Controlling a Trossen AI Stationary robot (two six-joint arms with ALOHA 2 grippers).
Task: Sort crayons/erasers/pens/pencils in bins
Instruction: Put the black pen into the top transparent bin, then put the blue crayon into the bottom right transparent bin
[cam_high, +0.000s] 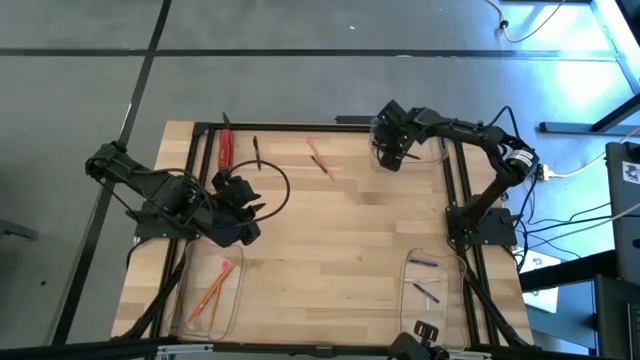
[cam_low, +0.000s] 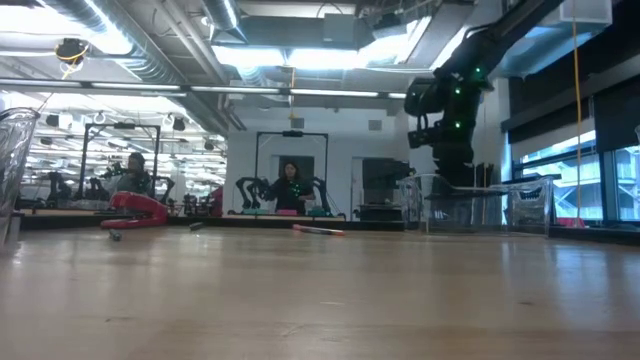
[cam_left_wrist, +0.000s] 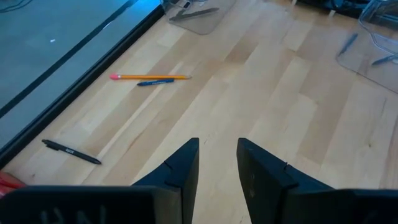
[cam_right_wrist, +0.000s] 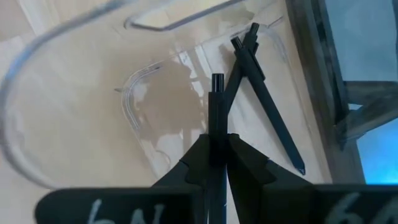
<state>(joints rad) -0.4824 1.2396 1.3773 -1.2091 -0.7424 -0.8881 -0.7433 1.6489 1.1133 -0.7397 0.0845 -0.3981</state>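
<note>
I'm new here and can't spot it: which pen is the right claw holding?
Find the clear bin at the table's far right corner. The right claw hangs over it, shut on a black pen. Unlike the two crossed pens lying inside, this one is pinched between the fingers.
</note>
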